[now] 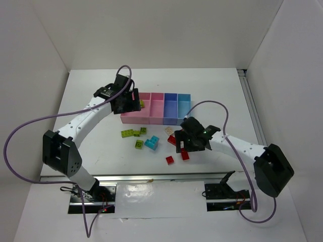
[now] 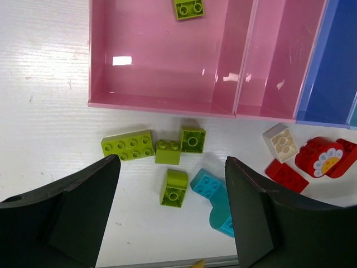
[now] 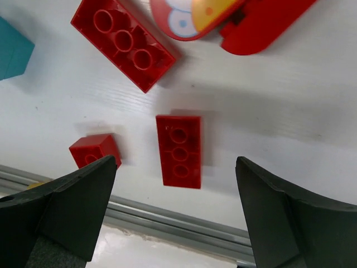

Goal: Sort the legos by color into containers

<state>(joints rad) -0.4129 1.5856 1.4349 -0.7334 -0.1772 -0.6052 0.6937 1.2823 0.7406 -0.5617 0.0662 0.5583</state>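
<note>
The tray (image 1: 151,120) lies at the table's back centre: pink sections left, periwinkle (image 1: 170,108) and light blue (image 1: 184,105) right. One lime brick (image 2: 188,8) lies in the far-left pink section (image 2: 145,67). My left gripper (image 1: 126,101) is open and empty, high over the tray's left end. Below it lie lime bricks (image 2: 128,145) (image 2: 174,188), a cyan brick (image 2: 215,198) and a cream brick (image 2: 280,142). My right gripper (image 1: 187,143) is open and empty above a red brick (image 3: 179,151), beside a small red one (image 3: 95,151). A red flower piece (image 3: 223,17) lies further back.
A metal rail (image 1: 151,177) runs along the table's front edge, close in front of the red bricks (image 3: 167,223). White walls enclose the left, back and right. Purple cables loop off both arms.
</note>
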